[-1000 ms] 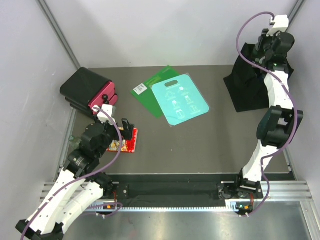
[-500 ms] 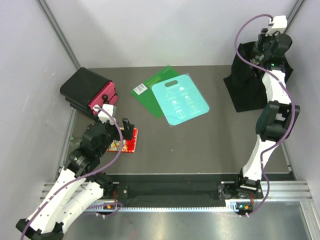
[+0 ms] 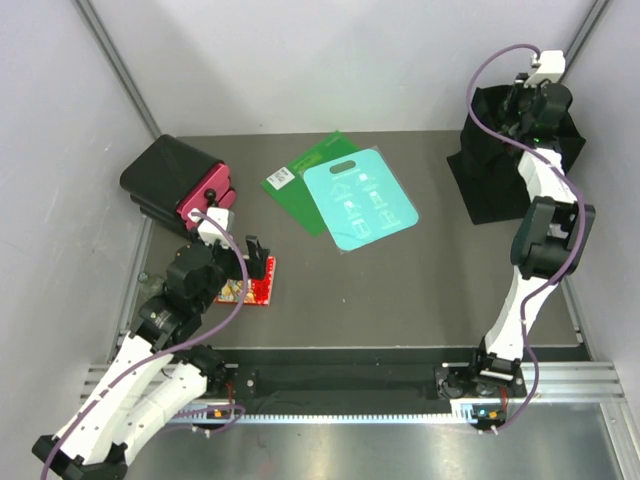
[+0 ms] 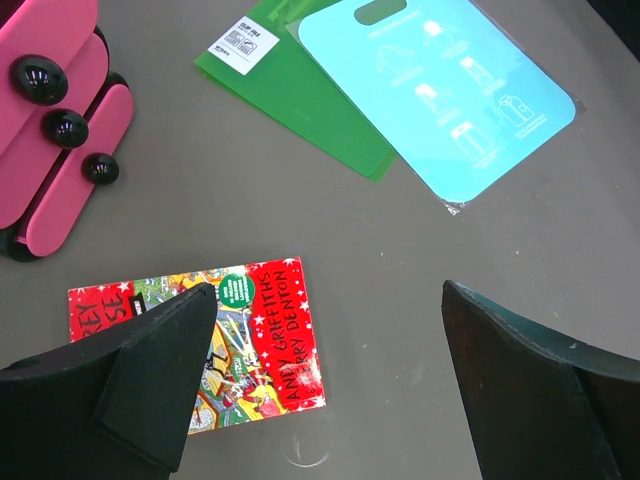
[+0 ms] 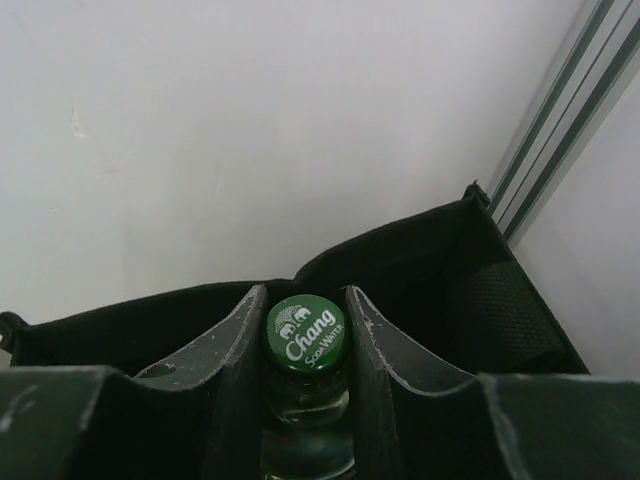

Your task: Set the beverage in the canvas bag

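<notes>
The beverage (image 5: 306, 338) is a clear glass bottle with a green "Chang Soda Water" cap. My right gripper (image 5: 306, 345) is shut on its neck and holds it in the open top of the black canvas bag (image 5: 420, 270). The bag (image 3: 492, 185) stands at the far right of the table, with my right gripper (image 3: 527, 108) at its mouth. The bottle itself is hidden in the top view. My left gripper (image 4: 320, 390) is open and empty, well above the table beside a red book (image 4: 200, 340).
A black hard case with pink edge (image 3: 180, 185) sits at far left. A green sheet (image 3: 300, 180) and a turquoise card (image 3: 360, 205) lie mid-table. The red book (image 3: 250, 285) lies by the left arm. White walls close in behind and beside the bag.
My right gripper with the bottle has moved down, further into the bag's mouth. The left arm has not moved.
</notes>
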`<move>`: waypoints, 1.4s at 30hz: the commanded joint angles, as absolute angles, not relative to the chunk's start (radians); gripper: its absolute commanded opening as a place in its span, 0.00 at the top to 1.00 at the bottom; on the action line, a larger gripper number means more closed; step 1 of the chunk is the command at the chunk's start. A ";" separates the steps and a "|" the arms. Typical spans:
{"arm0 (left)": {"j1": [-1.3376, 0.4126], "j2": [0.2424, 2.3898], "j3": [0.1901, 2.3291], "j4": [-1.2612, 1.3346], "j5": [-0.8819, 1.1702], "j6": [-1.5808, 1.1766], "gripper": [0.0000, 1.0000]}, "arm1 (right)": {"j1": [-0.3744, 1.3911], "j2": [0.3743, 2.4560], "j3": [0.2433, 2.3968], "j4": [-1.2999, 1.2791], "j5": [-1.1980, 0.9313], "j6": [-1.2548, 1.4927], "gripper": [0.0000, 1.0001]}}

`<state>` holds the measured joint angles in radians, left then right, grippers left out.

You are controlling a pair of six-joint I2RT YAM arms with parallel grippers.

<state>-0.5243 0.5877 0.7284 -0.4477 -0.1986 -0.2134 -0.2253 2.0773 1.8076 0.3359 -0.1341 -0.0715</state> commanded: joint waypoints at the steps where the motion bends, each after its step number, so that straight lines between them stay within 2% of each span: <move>1: -0.520 0.592 0.732 -0.396 -0.198 -0.204 0.02 | -0.236 2.065 1.841 0.564 -0.152 -0.028 1.00; 10: -0.518 0.594 0.732 -0.396 -0.190 -0.204 0.02 | -0.233 2.132 1.859 0.528 -0.149 0.044 1.00; 15: -0.518 0.591 0.732 -0.394 -0.192 -0.204 0.02 | -0.229 2.149 1.845 0.519 -0.137 0.046 0.97; 19: -0.517 0.592 0.732 -0.394 -0.190 -0.204 0.02 | -0.226 2.171 1.850 0.496 -0.137 0.049 0.91; 21: -0.518 0.591 0.732 -0.394 -0.190 -0.204 0.02 | -0.224 2.175 1.844 0.492 -0.137 0.051 0.84; 24: -0.517 0.592 0.732 -0.394 -0.190 -0.204 0.02 | -0.222 2.180 1.842 0.486 -0.133 0.057 0.79; 32: -0.511 0.592 0.732 -0.390 -0.181 -0.204 0.02 | -0.199 2.197 1.812 0.434 -0.112 0.072 0.80; 42: -0.511 0.588 0.732 -0.388 -0.183 -0.204 0.02 | -0.181 2.223 1.821 0.387 -0.094 0.080 0.64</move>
<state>-0.5159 0.5919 0.7284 -0.4477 -0.1905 -0.2131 -0.1951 2.1975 1.8065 0.3077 -0.0757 0.0368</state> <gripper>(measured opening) 0.982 0.336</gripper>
